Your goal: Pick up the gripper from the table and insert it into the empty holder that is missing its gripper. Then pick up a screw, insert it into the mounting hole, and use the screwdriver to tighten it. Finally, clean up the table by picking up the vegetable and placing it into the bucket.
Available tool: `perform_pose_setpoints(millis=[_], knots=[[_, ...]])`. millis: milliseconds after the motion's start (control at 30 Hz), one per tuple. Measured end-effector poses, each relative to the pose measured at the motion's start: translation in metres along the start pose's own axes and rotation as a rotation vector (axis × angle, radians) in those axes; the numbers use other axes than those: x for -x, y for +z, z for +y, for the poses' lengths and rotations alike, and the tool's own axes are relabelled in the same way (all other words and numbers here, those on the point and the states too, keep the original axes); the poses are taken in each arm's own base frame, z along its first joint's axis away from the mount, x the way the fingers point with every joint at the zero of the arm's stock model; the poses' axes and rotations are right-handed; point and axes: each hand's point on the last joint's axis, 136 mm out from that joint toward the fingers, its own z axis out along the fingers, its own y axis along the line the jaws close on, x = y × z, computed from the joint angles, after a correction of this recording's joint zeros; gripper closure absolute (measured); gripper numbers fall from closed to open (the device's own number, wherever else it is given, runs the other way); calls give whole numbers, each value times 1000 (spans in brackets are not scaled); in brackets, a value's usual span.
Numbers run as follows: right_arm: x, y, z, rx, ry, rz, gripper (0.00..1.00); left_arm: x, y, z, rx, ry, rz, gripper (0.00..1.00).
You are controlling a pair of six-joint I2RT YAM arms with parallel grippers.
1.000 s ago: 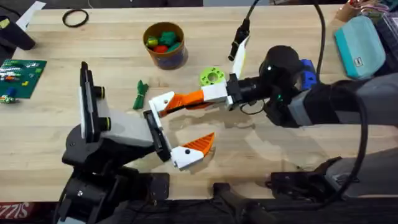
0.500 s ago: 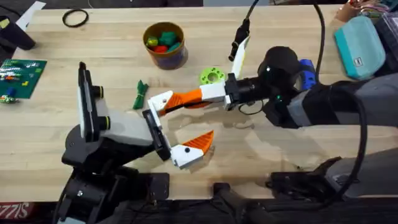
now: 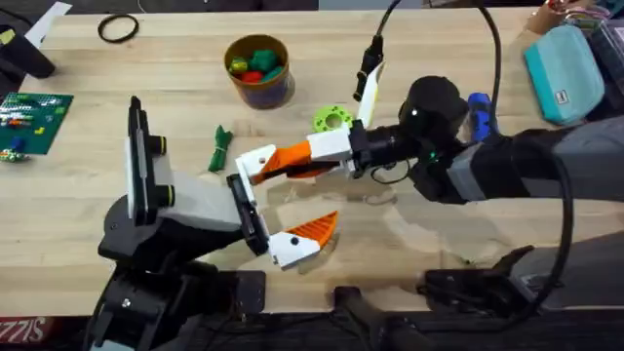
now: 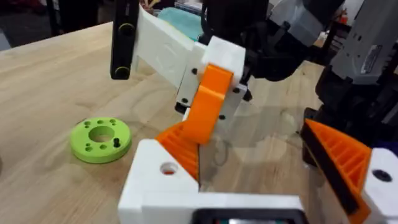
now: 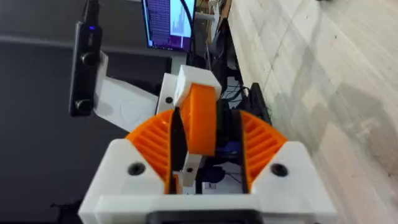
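Spare finger (image 3: 256, 162), white body with orange ribbed face: raised off the counter (image 3: 58, 200) near its middle, between the right tool's open fingers. White end seated in the holder at the front of the left arm.

Right tool: both orange pads open around the spare finger, one on each side, as seen from the right wrist.

Left tool (image 4: 249, 149): fingers apart, a wide gap between them, nothing held in that gap. One orange-padded finger (image 3: 304, 234) low over the counter's near edge.

Vegetable (image 3: 220, 148): dark green, lying flat on the counter just left of the spare finger, apart from it.

Bucket (image 3: 263, 94): upright toward the far side of the counter, beyond the vegetable, coloured toy pieces inside.

Screwdriver (image 3: 479, 107): blue handle showing just behind the right arm, partly hidden by it.

Green disc (image 3: 331, 120): flat on the counter, just beyond the right tool.

Teal pouch (image 3: 565, 70): far right corner.

Black ring (image 3: 118, 28): far left.

Circuit board (image 3: 34, 119): left edge.
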Motion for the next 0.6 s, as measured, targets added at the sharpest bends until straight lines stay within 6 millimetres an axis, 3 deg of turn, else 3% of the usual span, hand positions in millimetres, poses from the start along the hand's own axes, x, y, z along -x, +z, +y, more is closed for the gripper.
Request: perform_pose_setpoints(millis=[167,200,233,600], knots=[[0,0,0,0,4,0,354,0,0,0,-1,0,0,14],[1,-2,1,4,25,1,56,0,0,-1,-3,0,0,15],[2,-4,2,9,17,-1,22,0,0,-1,-3,0,0,15],[39,-63,2,18,8,-114,6,0,0,-1,-3,0,1,14]])
